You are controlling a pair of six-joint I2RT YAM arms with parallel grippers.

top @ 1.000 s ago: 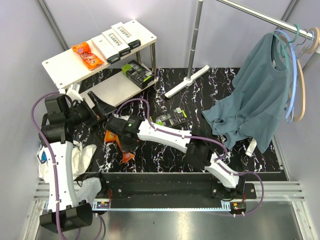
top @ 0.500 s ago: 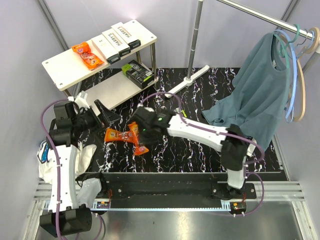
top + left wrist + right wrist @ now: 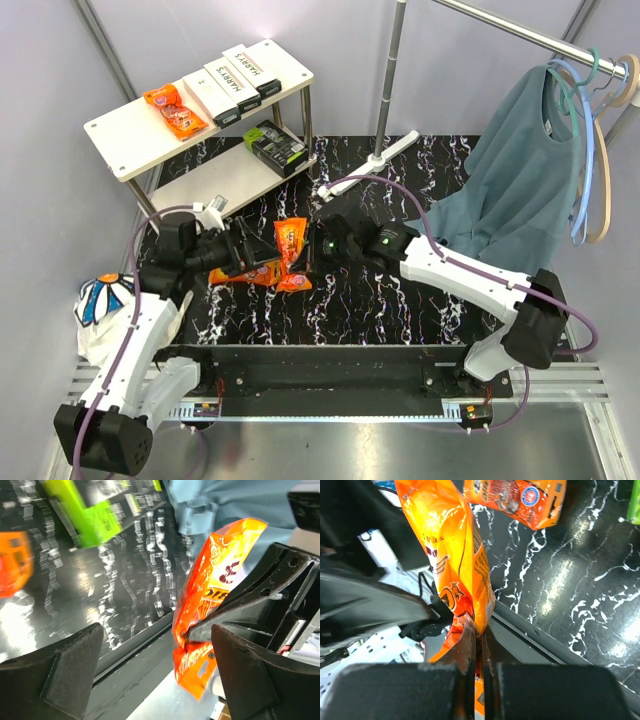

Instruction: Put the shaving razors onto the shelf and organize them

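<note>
Top camera first: the right end effector (image 3: 306, 248) is clamped on an orange packet (image 3: 291, 240) and holds it up on edge over the left-middle of the table (image 3: 400, 310). The left end effector (image 3: 244, 253) sits just beside that packet with its jaws spread wide and nothing in them. A second orange packet (image 3: 238, 274) lies flat on the table right by the left one. Back left, the shelf (image 3: 115, 135) has two more orange packs (image 3: 174, 110) and a row of white HARRY'S boxes (image 3: 232, 82) on its top board, plus a black-and-green pack (image 3: 276, 145) on the lower board. A teal shirt (image 3: 520, 190) hangs off to the right. Left wrist cam: its own two fingers (image 3: 50, 675) stand far apart at the bottom corners, and the held orange packet (image 3: 215, 575) is just ahead of them, nearer the right-hand finger, pinched low down by the black right end effector (image 3: 195, 630). Further off a lime-green pack (image 3: 92, 515) lies on the table, and there's a blurry orange thing at the left edge that I can't really make out. Right wrist cam: the jaws are squeezed together with the orange packet (image 3: 452, 555) crumpled in between, standing up from them, and the second orange packet (image 3: 520, 497) lies flat on the table beyond.
</note>
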